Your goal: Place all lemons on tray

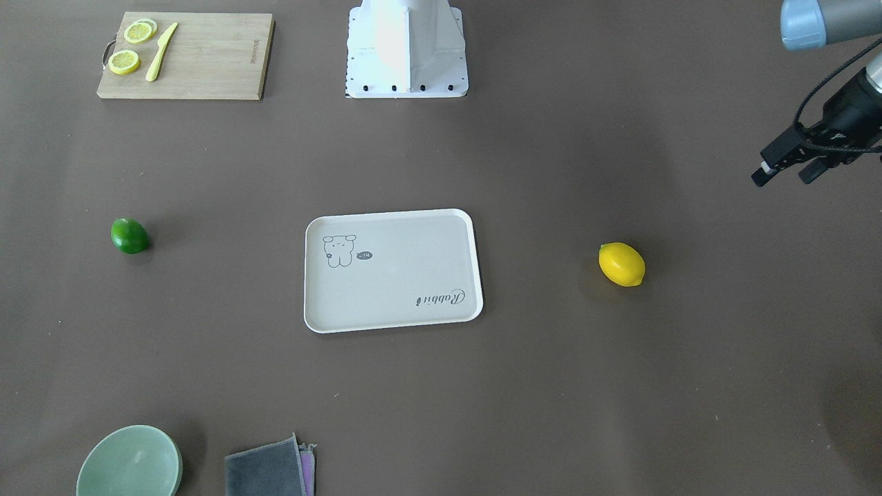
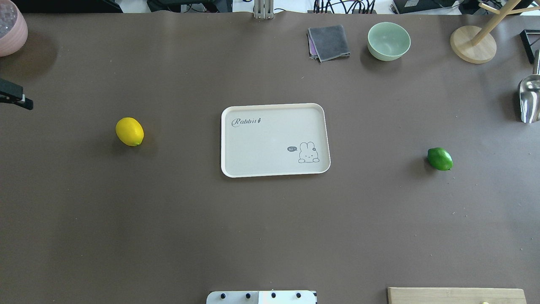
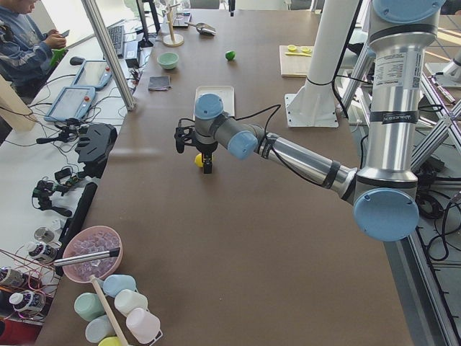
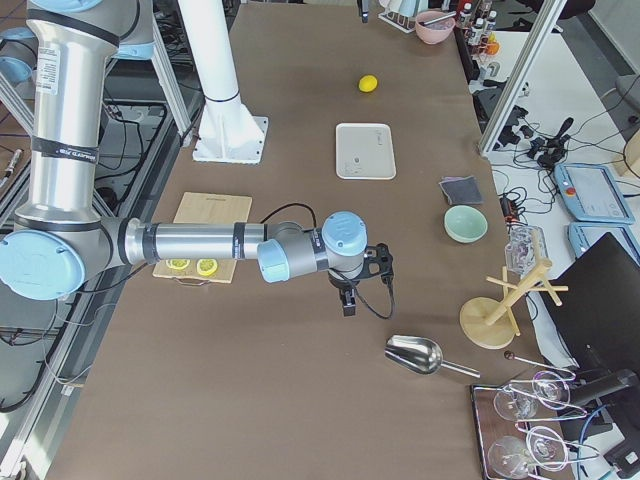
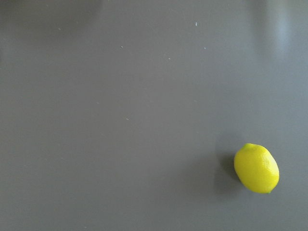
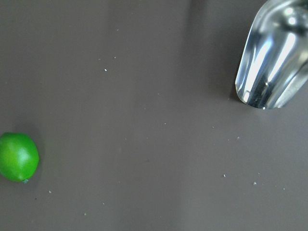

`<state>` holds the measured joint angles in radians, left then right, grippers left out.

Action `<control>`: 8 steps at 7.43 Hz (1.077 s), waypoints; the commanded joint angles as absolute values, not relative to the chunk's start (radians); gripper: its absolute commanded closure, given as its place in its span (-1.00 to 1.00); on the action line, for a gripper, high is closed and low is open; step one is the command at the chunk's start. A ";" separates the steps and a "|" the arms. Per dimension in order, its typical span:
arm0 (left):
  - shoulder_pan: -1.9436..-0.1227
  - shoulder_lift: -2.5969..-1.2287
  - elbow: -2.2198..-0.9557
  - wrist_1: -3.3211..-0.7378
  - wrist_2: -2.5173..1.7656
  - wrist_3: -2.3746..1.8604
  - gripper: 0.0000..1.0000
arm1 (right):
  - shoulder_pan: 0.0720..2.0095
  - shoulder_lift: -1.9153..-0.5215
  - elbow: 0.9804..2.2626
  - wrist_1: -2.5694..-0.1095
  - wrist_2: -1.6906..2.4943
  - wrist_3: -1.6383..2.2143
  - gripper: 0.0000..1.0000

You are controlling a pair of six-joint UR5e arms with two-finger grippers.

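The yellow lemon (image 1: 621, 264) lies on the table on my left of the tray (image 1: 400, 275); it also shows in the overhead view (image 2: 130, 131) and low right in the left wrist view (image 5: 256, 168). The green lemon (image 1: 129, 235) lies on my right of the tray (image 2: 270, 143), and shows in the overhead view (image 2: 439, 159) and the right wrist view (image 6: 18, 157). The tray holds nothing. My left gripper (image 1: 782, 176) hangs open and empty above the table, out beyond the yellow lemon. My right gripper (image 4: 348, 290) shows in the exterior right view and at the top edge of the left view; it hangs open and empty above the table.
A wooden cutting board (image 1: 207, 55) with lemon slices and a yellow knife lies near the robot base (image 1: 406, 48). A green bowl (image 1: 129, 461) and a grey cloth (image 1: 269, 472) sit at the far edge. A metal scoop (image 2: 529, 99) and a wooden stand (image 2: 472, 44) are far right.
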<state>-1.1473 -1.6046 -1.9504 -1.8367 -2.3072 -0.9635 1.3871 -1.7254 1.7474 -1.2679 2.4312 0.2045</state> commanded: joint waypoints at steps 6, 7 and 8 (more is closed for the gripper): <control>-0.846 -1.834 -1.709 -1.962 -2.037 -1.345 -0.96 | 1.089 -1.694 1.763 -1.068 2.373 0.535 -0.99; -0.827 -1.844 -1.691 -1.968 -2.022 -1.359 -0.95 | 1.063 -1.677 1.763 -1.068 2.355 0.535 -0.99; -0.825 -1.848 -1.665 -1.994 -2.022 -1.362 -0.95 | 1.042 -1.672 1.761 -1.068 2.352 0.535 -0.99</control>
<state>-0.8376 -1.8366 -1.7008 -1.9654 -2.0321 -1.3504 1.0724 -1.6832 1.7623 -1.0678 2.3627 0.5350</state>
